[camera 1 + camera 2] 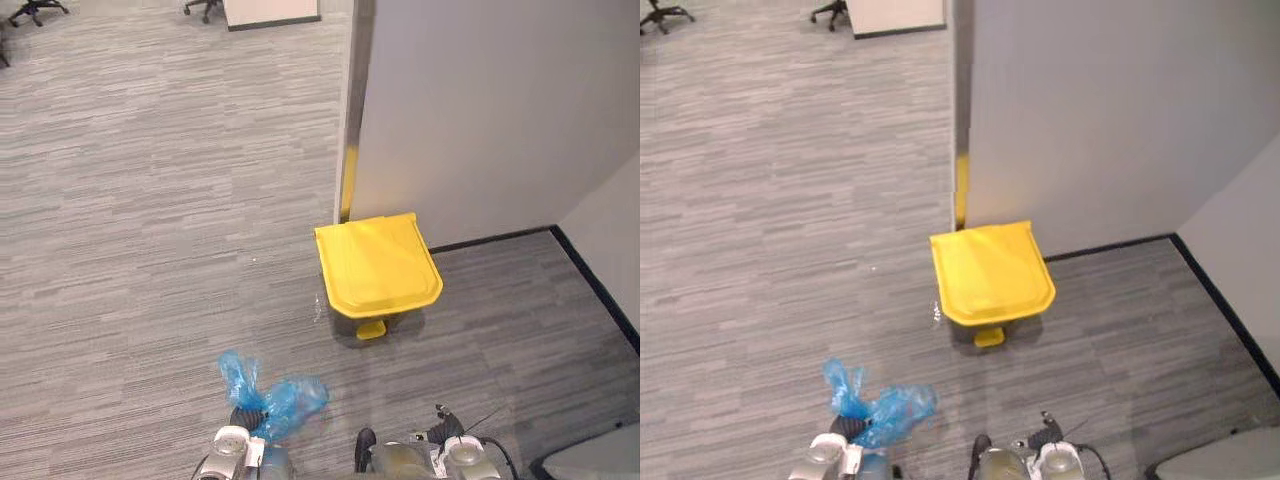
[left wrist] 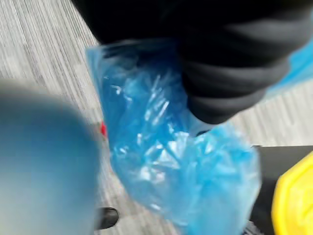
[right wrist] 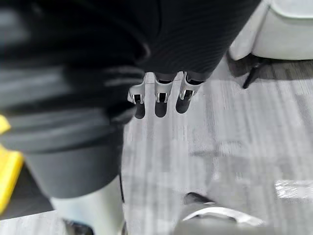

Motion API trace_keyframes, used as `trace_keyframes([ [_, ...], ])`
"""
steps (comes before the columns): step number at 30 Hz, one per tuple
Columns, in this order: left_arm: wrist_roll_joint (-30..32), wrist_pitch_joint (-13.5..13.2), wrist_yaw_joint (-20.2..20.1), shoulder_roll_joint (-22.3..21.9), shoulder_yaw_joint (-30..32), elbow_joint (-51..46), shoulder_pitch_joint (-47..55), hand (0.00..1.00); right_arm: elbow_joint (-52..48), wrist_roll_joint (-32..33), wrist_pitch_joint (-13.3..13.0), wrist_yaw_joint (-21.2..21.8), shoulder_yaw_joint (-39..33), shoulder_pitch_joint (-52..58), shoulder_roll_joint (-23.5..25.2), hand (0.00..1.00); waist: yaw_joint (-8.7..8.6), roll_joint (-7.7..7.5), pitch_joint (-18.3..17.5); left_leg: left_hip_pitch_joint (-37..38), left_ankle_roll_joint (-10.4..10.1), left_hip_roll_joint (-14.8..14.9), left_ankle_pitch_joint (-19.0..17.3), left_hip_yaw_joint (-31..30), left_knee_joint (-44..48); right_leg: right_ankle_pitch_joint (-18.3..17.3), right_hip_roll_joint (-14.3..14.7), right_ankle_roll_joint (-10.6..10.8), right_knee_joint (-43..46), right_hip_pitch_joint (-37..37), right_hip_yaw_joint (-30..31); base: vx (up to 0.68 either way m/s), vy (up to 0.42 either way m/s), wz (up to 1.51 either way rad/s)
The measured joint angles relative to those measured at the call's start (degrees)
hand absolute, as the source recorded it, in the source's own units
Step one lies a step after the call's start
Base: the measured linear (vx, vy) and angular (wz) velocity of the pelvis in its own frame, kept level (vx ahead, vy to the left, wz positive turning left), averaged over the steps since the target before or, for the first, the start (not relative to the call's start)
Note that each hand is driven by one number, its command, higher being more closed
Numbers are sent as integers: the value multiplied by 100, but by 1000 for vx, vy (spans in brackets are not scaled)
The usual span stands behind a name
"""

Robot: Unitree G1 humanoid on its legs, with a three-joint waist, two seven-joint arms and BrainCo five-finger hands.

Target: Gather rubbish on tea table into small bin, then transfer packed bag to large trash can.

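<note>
Left eye view shows me a grey carpeted floor [image 1: 150, 200] with the trash can [image 1: 345, 325] standing against the corner of a pale partition wall [image 1: 480, 120]. Its yellow lid [image 1: 377, 262] lies flat and closed, and a small yellow pedal [image 1: 371, 330] sticks out at its foot, on the side facing me. The blue plastic bag [image 1: 280, 398] is bunched up at my left hand [image 2: 225, 78], low in the view and to the left of the can, clearly apart from it, with carpet between the two. In the left wrist view the crumpled blue film spreads out from under the hand's dark ribbed cover, and the yellow edge of the can shows just past it. That hand is clamped on the bag. My right hand [image 3: 161, 93] hangs over bare carpet, its fingers straight and loose, holding nothing. Far off, at the top of the view, the wheeled base of an office chair [image 1: 38, 10] stands on the carpet.
</note>
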Motion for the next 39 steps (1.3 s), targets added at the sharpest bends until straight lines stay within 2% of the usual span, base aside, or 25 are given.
trace_keyframes([
  [2,0,1,-3,-7,47,-38,-13,100,-89,20,0,2,-72,-12,43,0,5,27,2,-96,39,-104,40,52,-843,-9,-85,35,32,6,40,95,164,-5],
  [3,0,1,-2,-34,46,-27,-10,100,-92,21,-3,6,-171,-6,1,0,4,166,-43,-51,4,-164,529,-36,-1770,-65,-67,216,96,-9,89,88,178,-9],
  [5,0,7,-2,29,9,21,7,100,-49,28,22,12,-190,2,99,0,35,36,-118,123,64,-402,592,22,-2066,-52,-178,415,-38,-6,340,123,194,-12],
  [7,1,12,-2,75,3,33,33,100,-41,24,45,14,-197,32,119,0,63,-72,-160,211,119,-566,611,156,-2255,0,-319,504,-185,7,455,114,157,-19],
  [11,8,20,-1,239,-115,47,83,100,-38,16,49,18,-197,34,135,0,64,-85,-196,550,172,-783,617,363,-2653,-2,-421,549,-354,44,680,93,101,-25],
  [15,9,21,2,344,-118,61,74,100,-17,13,49,18,-197,4,146,0,58,-88,-203,547,180,-789,612,315,-2654,24,-404,584,-512,122,732,142,-2,-15],
  [18,7,21,-14,339,-170,63,109,100,77,12,52,18,-195,-98,133,0,67,-88,-203,571,304,-775,515,315,-2610,24,-382,587,-488,88,879,121,-2,-24],
  [20,2,21,-24,331,-187,63,133,100,78,12,52,21,-195,-156,130,0,72,-83,-200,579,367,-735,361,317,-2506,-48,-365,701,-127,-91,1009,79,31,-34],
  [21,-4,21,-28,336,-216,74,134,100,75,12,50,24,-195,-183,127,0,69,-72,-184,653,352,-706,210,300,-2428,-188,-369,915,700,-439,1081,76,55,-27],
  [22,-3,21,-28,337,-219,86,127,100,75,12,51,25,-202,-180,132,0,65,-74,-175,740,334,-711,148,284,-2431,-240,-399,1001,1267,-645,1093,83,59,-14],
  [23,-4,18,-27,352,-224,94,113,100,34,74,38,43,-255,-175,163,0,17,-142,-131,930,389,-748,77,251,-2450,-216,-500,1056,2241,-977,1088,104,33,8],
  [24,-3,21,-25,393,-238,108,93,100,15,110,7,47,-239,-203,151,0,-59,-146,-58,1153,416,-772,-64,216,-2424,-476,-567,1038,2923,-1337,1010,127,3,11],
  [25,-5,22,-21,391,-239,141,97,100,48,121,-6,57,-193,-209,145,0,-65,-177,-62,1280,487,-733,-242,202,-2361,-661,-509,856,2860,-1557,839,128,-15,9],
  [26,-5,22,-20,377,-218,141,90,100,43,118,-12,55,-193,-243,139,0,-67,-175,-59,1321,487,-706,-305,187,-2327,-644,-476,798,2721,-1672,690,143,-13,9],
  [27,-4,22,-19,380,-208,151,69,100,16,121,-18,57,-202,-297,121,0,-78,-151,-39,1400,442,-630,-397,144,-2293,-503,-347,652,2247,-1884,493,182,-33,23],
  [29,-1,18,-16,369,-207,154,-23,100,-118,111,-4,58,-220,-319,53,0,-95,-99,123,1560,309,-459,-592,36,-2168,205,-152,553,889,-2086,227,284,-89,33],
  [30,1,19,-16,371,-207,168,-38,100,-124,109,7,59,-217,-283,45,0,-98,-147,185,1631,209,-478,-642,10,-2131,556,-177,625,442,-1968,48,350,-129,19],
  [31,6,19,-16,328,-210,199,-65,100,-124,97,63,54,-223,-247,57,0,-43,-175,199,1777,96,-475,-711,-49,-2112,1084,-158,476,144,-1646,-124,378,-103,8],
  [32,8,5,-28,304,-210,215,-93,100,-154,88,87,46,-239,-258,64,0,-28,-135,250,1759,90,-430,-710,-53,-2018,1312,-162,219,190,-1627,-146,356,-107,4],
  [33,8,9,-26,250,-203,269,-115,100,-196,83,97,42,-247,-304,48,0,-41,-68,337,1735,89,-383,-705,-71,-1884,1235,-146,34,380,-1633,-161,331,-107,6],
  [34,12,16,-26,162,-200,266,-224,100,-201,48,112,42,-279,-357,-5,0,-76,-5,420,1750,75,-333,-655,-88,-1639,1000,-155,-72,749,-1648,-161,362,-155,6],
  [37,137,11,-27,123,-201,249,-292,100,-266,-98,98,48,-395,-276,-15,0,-68,4,396,1936,-15,-296,-466,-294,-1348,423,-244,-17,1440,-1563,-162,287,-98,11],
  [39,238,11,-28,121,-143,247,-339,100,-259,-112,107,67,-388,-266,-14,0,-66,26,363,2068,-58,-265,-338,-369,-1458,298,-241,-7,1486,-1454,-230,285,-66,15],
])
